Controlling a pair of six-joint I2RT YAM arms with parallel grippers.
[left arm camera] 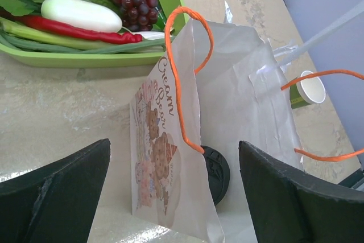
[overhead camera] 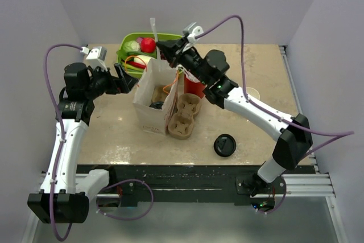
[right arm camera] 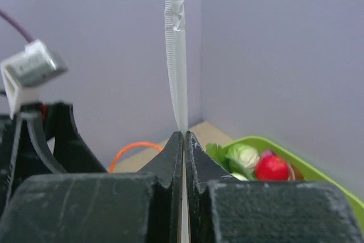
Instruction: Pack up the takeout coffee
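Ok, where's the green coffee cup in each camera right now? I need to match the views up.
Top external: the green cup stands right of centre, farther back than the black lid.
Left wrist: the cup is at the right edge, past the paper bag.
Right wrist: not in view.
Shared landmark: the green tray of vegetables shows in all three.

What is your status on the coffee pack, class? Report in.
Left gripper open beside the paper bag. Right gripper shut on a wrapped straw. Green cup uncovered, far right; black lid apart on the table. Cup carrier stands between bag and cup.
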